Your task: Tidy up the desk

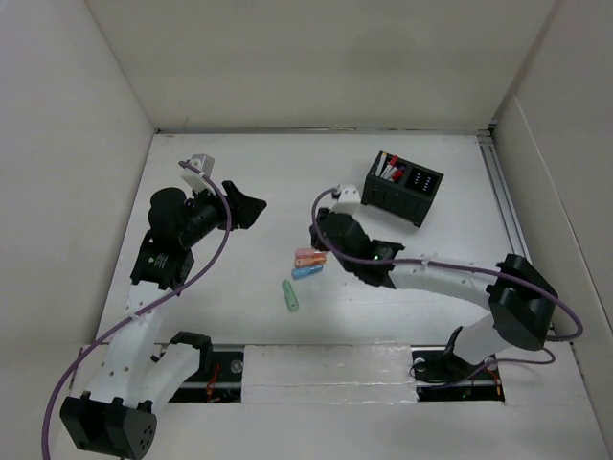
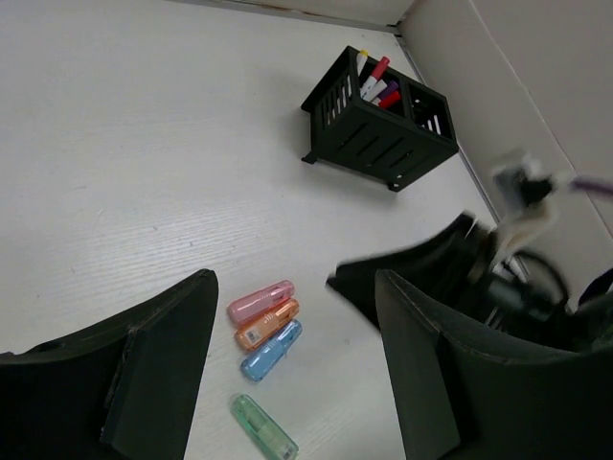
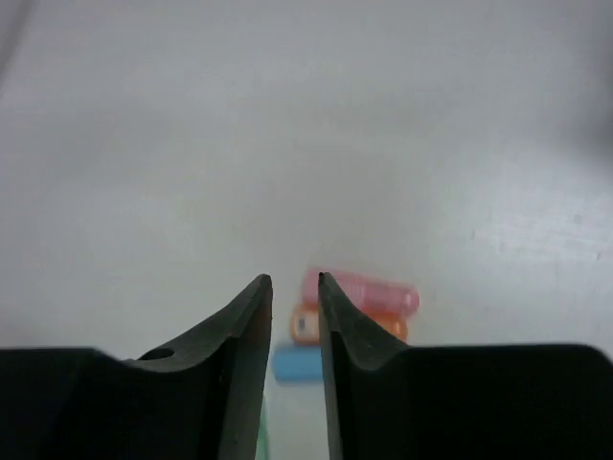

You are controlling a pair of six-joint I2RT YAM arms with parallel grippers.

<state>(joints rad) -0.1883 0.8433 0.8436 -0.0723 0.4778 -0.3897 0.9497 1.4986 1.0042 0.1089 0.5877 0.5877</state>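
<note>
The white desk (image 1: 239, 278) holds four small translucent cases. A pink one (image 1: 306, 253), an orange one (image 1: 311, 261) and a blue one (image 1: 306, 272) lie side by side. A green one (image 1: 290, 295) lies apart, nearer the front. My right gripper (image 1: 323, 244) hovers just right of the row, its jaws a narrow gap apart and empty (image 3: 294, 280). The pink case (image 3: 369, 290) and orange case (image 3: 306, 324) show past its tips. My left gripper (image 1: 251, 206) is partly open and empty (image 2: 299, 278), up and left of the cases (image 2: 260, 301).
A black two-compartment organizer (image 1: 402, 188) stands at the back right with several markers (image 2: 376, 81) in one compartment. White walls close the back and both sides. A metal rail (image 1: 326, 369) runs along the front between the arm bases.
</note>
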